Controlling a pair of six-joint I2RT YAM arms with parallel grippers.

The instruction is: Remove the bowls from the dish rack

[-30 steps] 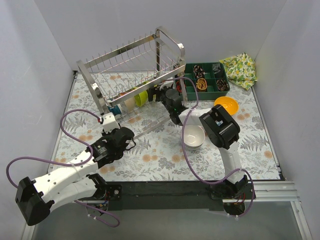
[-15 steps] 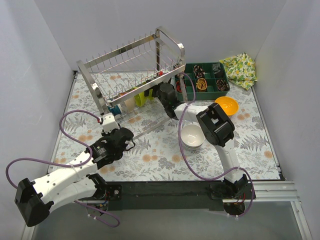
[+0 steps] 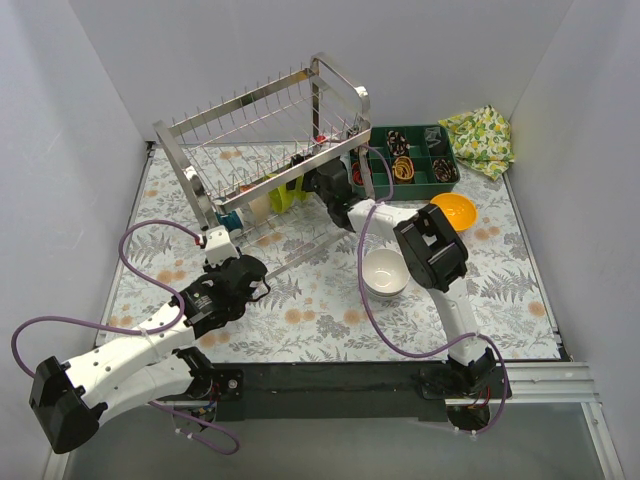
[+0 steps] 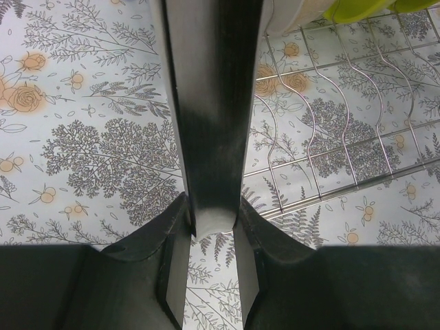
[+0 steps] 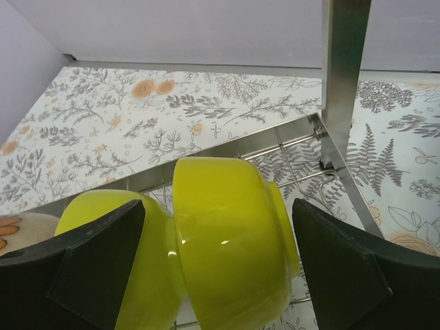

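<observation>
The steel wire dish rack (image 3: 262, 128) stands at the back left. Two lime green bowls (image 3: 283, 194) stand on edge in its lower tier, with a pale bowl (image 3: 258, 208) beside them. My right gripper (image 3: 306, 186) reaches into that tier. It is open, with its fingers on either side of the nearer lime bowl (image 5: 234, 240) and apart from it. The second lime bowl (image 5: 110, 223) leans behind it. My left gripper (image 4: 210, 265) is shut on an upright bar of the rack's frame (image 4: 210, 117). A white bowl (image 3: 385, 272) and an orange bowl (image 3: 452, 210) sit on the table.
A dark green compartment tray (image 3: 416, 155) sits at the back right, with a lemon-print cloth (image 3: 481, 138) beside it. A rack post (image 5: 342, 82) rises just right of my right fingers. The lower tier's wire grid (image 4: 330, 151) lies right of the left gripper.
My right gripper has moved slightly back and left in the rack's lower tier, and now straddles a lime bowl. The left gripper has not moved.
</observation>
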